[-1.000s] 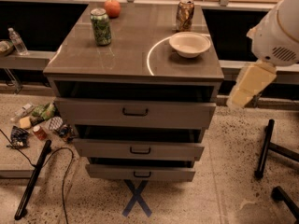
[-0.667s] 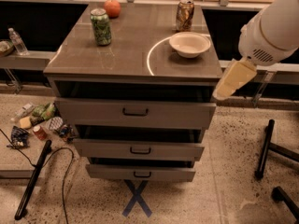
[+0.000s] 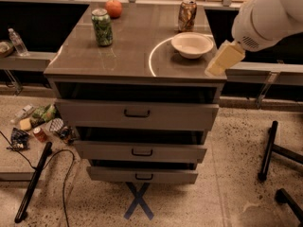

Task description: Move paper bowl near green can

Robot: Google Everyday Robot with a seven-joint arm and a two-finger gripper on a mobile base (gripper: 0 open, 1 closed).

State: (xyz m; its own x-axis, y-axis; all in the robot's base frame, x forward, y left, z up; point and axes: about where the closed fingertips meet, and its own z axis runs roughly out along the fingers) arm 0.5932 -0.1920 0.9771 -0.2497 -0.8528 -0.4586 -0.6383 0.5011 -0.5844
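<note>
Now end effector (image 3: pixel 213 70) seemingly nearer paper bowl (image 3: pixel 191 44)

On my bench (image 3: pixel 132 56) the paper bowl (image 3: pixel 191 45) sits at the right, just before a second can (image 3: pixel 187 15), the green can (image 3: pixel 102 27) well apart to its left, and my claw (image 3: pixel 215 69) near the bowl's right.

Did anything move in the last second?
The gripper has swung leftward and a little up in the picture, from beside the cabinet to its top's right edge, near the paper bowl. Nothing was taken hold of. The bowl, green can, brown can and red fruit stayed put.
</note>
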